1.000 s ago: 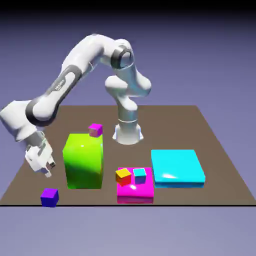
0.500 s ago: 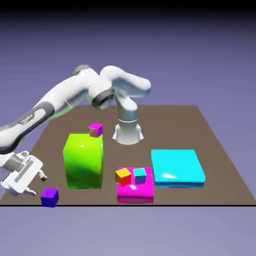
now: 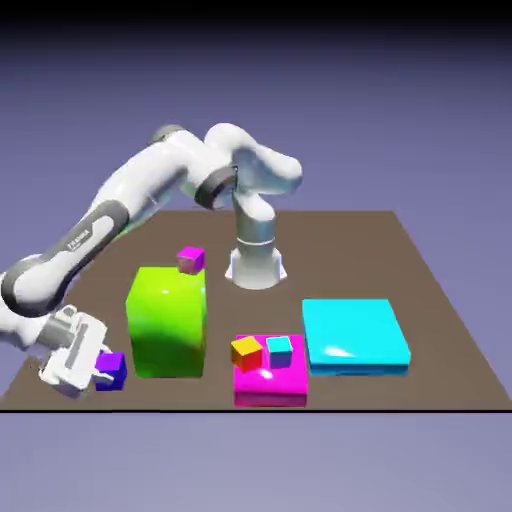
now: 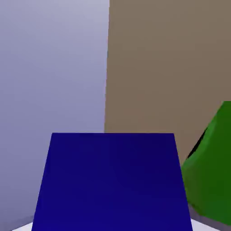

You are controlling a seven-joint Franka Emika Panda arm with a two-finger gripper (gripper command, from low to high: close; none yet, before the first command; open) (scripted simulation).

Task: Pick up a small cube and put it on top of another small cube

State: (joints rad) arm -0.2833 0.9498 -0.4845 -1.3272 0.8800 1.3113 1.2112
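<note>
Pincer [image 3: 100, 368] is sitting low at the near corner of the table [image 3: 440, 300] on the exterior view's left, clamped on the small dark violet-blue cube [image 3: 110, 369]. Cube is showing between the fingers just beside the green block [image 3: 167, 321], on its left in that view, close to the table's front edge. Can't tell from outside whether the cube is resting on the table or hanging slightly clear of it

Hand view: the cube [image 4: 110, 182] is filling the lower middle, large and dark blue, hiding the fingertips. Green block [image 4: 212, 171] is cutting in at lower right, brown table [image 4: 167, 63] running above it, backdrop taking the left half

Elsewhere in the exterior view: small magenta-pink cube [image 3: 191, 260] is sitting on the far top edge of the green block. Orange cube [image 3: 246, 351] and small cyan cube [image 3: 279, 350] are sitting side by side on the flat magenta block [image 3: 271, 381]. Flat cyan block [image 3: 354, 336] is lying just to the right of the magenta one. Arm is arching over from the base [image 3: 256, 265] at the far edge down to that left corner
</note>
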